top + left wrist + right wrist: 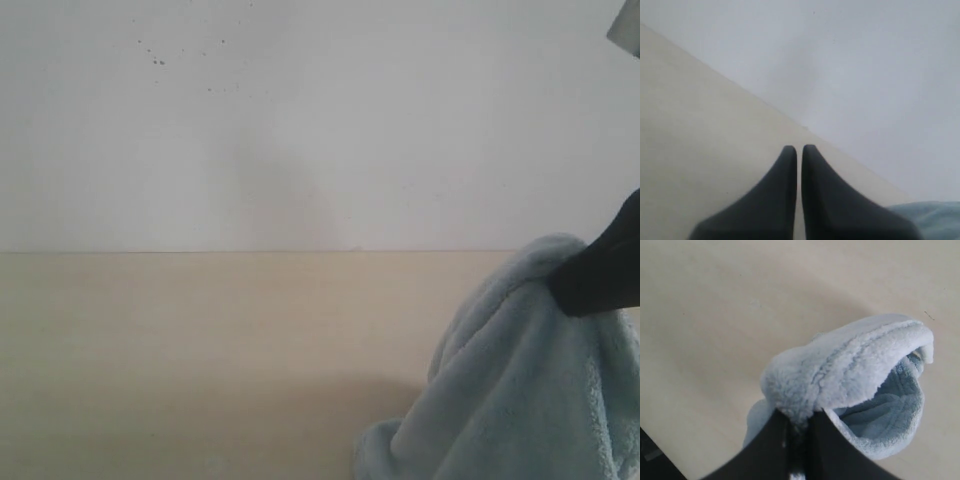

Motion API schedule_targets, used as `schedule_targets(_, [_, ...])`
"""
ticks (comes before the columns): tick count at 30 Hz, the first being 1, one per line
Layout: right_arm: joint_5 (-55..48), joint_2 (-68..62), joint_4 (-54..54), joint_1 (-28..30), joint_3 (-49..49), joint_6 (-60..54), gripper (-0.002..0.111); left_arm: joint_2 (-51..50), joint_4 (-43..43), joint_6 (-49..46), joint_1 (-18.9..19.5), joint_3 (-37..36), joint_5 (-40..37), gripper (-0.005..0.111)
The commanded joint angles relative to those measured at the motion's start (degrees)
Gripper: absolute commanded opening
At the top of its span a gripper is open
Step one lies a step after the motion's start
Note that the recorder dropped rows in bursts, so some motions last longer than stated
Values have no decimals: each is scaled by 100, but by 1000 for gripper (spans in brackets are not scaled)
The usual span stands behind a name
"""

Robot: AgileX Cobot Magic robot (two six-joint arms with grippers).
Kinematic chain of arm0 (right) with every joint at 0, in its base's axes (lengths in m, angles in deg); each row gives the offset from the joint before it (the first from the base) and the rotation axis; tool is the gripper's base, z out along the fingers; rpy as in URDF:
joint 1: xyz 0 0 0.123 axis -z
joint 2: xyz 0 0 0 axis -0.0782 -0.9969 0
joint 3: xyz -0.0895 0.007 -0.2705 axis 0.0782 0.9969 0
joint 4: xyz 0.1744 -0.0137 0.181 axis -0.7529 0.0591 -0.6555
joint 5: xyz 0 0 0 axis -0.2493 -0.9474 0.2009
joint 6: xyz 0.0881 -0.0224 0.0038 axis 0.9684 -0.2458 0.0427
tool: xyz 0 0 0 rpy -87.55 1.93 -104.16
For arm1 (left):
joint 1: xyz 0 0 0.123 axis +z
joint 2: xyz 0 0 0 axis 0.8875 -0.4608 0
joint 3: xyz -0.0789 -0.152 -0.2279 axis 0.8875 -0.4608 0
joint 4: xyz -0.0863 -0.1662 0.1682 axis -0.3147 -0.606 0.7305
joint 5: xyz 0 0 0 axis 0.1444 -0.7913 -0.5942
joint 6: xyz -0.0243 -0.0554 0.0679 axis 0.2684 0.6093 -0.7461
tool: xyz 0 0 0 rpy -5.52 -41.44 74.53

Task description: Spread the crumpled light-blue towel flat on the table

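Observation:
The light-blue fluffy towel (520, 390) hangs in a crumpled drape at the right of the exterior view, its lower folds reaching the beige table (200, 360). My right gripper (590, 285) is shut on its top fold and holds it lifted. In the right wrist view the towel (850, 370) bunches between the dark fingers (767, 450), stitched hem showing. My left gripper (799, 152) is shut with nothing in it, above bare table (700, 150). A corner of the towel (932, 215) shows beside it.
A plain white wall (320, 120) rises behind the table's far edge. Bare tabletop stretches to the left of the towel in the exterior view.

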Motion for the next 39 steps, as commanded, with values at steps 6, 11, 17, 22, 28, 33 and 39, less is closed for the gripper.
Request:
schedule_targets(6, [32, 64, -7, -7, 2, -110, 1, 16, -2075, -2179, -39, -23, -1127, 4])
schedule_targets(11, [-59, 64, -7, -7, 2, -187, 1, -10, -4896, -5410, -39, -23, -1753, 4])
schedule_targets(17, [-356, 64, -7, -7, 2, -363, 1, -1045, -6568, -7753, -39, -23, -1903, 21])
schedule_targets(22, [-320, 64, -7, -7, 2, -363, 1, -3102, -6737, -9396, -39, 841, -2530, 59])
schedule_targets(28, [-356, 64, -7, -7, 2, -453, 1, -6728, -6737, -11271, -104, 3178, -4963, 56])
schedule_targets(33, [-385, -25, -29, -7, 2, -551, 1, -8399, -6664, -12350, -1163, 4335, -5090, 56])
schedule_targets(39, [-435, -225, -84, -7, 2, -623, 1, -8952, -6737, -12577, -2014, 4854, -5018, 56])
